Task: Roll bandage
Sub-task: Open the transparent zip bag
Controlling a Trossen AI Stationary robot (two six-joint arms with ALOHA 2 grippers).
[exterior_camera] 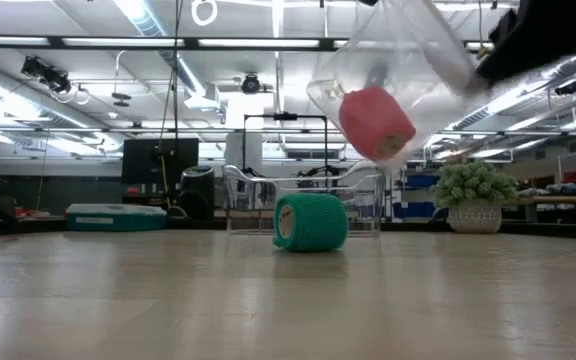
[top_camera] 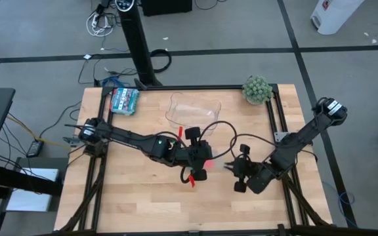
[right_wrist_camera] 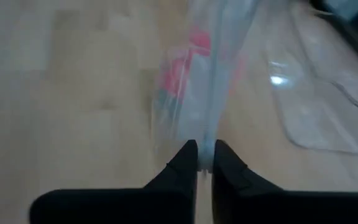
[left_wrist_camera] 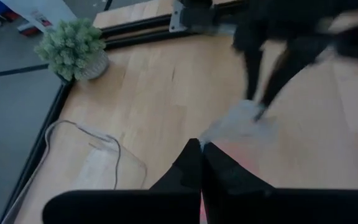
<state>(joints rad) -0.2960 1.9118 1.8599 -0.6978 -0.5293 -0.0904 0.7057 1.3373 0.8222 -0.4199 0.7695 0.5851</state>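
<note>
The bandage (exterior_camera: 310,222) is a compact teal roll lying on its curved side on the table; the high view hides it under the grippers. Above it hangs a clear plastic bag (exterior_camera: 408,60) with a pink roll (exterior_camera: 376,122) inside. My left gripper (left_wrist_camera: 201,146) is at the table's middle (top_camera: 199,160), shut at one part of the bag. My right gripper (right_wrist_camera: 205,155) faces it from the right (top_camera: 230,166), its fingers closed on the bag's film. My left gripper is shut on the clear bag's film (left_wrist_camera: 229,127), which spreads out just past its fingertips. The fingers slant down from the table's left. The fingertips themselves hide the place of contact. My right gripper pinches a thin edge of the clear bag (right_wrist_camera: 207,134) between its two fingers, slanting down from the table's right. The bag stretches away from the fingers, clear of the table, with the pink roll (right_wrist_camera: 194,43) inside it.
A clear plastic container (top_camera: 192,110) stands just behind the grippers. A small potted plant (top_camera: 257,89) sits at the far right corner and a teal-patterned packet (top_camera: 124,100) at the far left. Bare wood lies toward the near edge.
</note>
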